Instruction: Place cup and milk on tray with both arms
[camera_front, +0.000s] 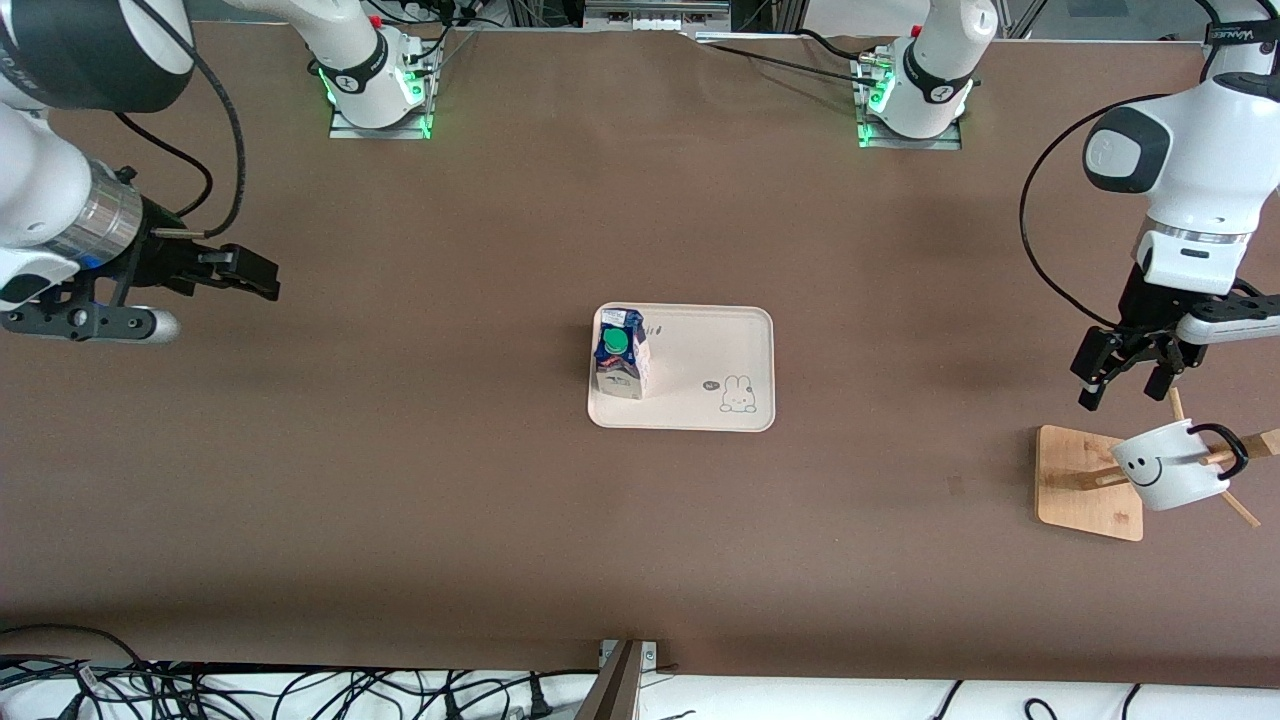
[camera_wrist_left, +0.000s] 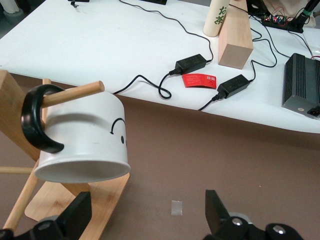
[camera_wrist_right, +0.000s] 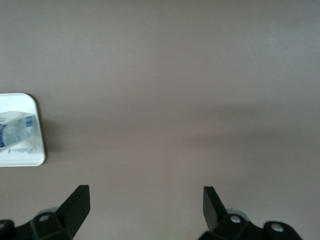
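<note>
On the cream-white tray (camera_front: 700, 340) at the table's middle, the milk carton (camera_front: 620, 365) is already standing upright, at the end toward the right arm, its green screw cap showing on the slanted top. The cup (camera_front: 1170, 465), a glossy white mug with a black smiley face, is hanging mouth tilted downward by its black loop handle on a wooden peg of the rack (camera_front: 1085, 480), toward the left arm's end of the table and well apart from the tray. The left gripper (camera_front: 1125, 378) is hovering well above the rack's square wooden base with its jaws spread wide and holding nothing; the mug is lying close beside it, its long axis running along the tilted peg. The left arm is plainly the nearer one. The right gripper (camera_wrist_right: 145, 205) is waiting over bare brown table, jaws likewise wide and empty. Judged remaining: lifting the mug off its peg.
</note>
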